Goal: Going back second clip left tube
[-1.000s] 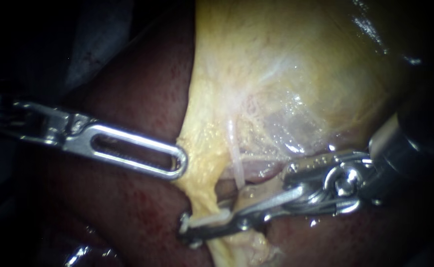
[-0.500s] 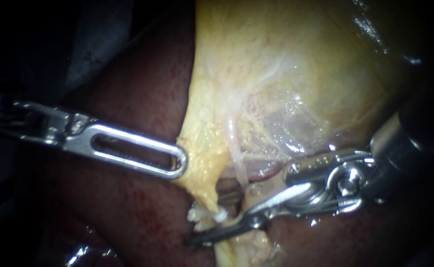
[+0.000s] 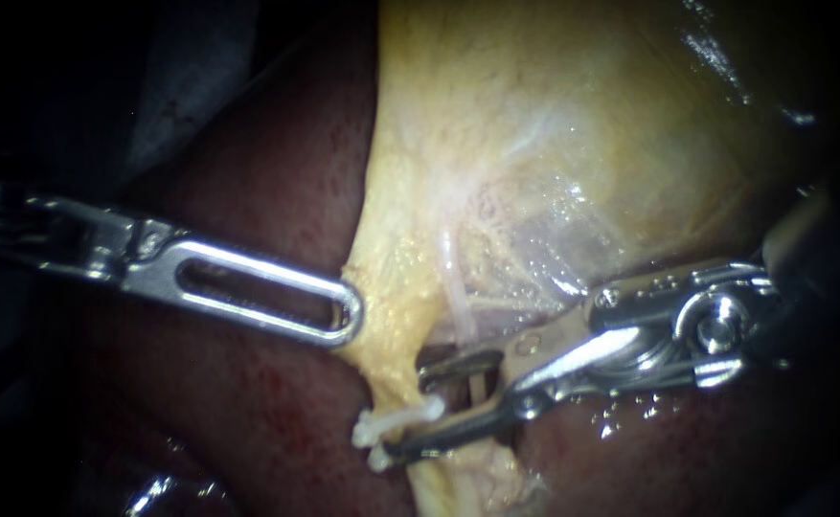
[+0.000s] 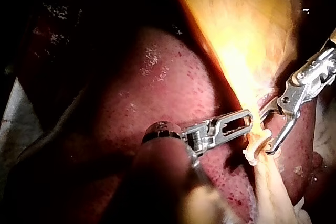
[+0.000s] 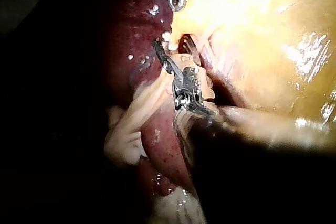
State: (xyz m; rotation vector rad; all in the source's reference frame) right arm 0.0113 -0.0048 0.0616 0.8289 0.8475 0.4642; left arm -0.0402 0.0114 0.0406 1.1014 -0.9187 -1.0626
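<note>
The small white plastic clip (image 3: 396, 422) is seen seated across the pale yellowish tube (image 3: 393, 378), between the parted, empty jaws of the right instrument's tool (image 3: 406, 410), so only withdrawal is judged left, while the left instrument's tool (image 3: 347, 317) is closed on the yellow tissue edge (image 3: 381, 316).

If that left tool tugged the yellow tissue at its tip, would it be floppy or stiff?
Probably floppy: the yellow tissue tapers into a thin strand beside the left instrument. Likely slippery, as wet glints show on it. It possibly tears easily, being thin there.
</note>
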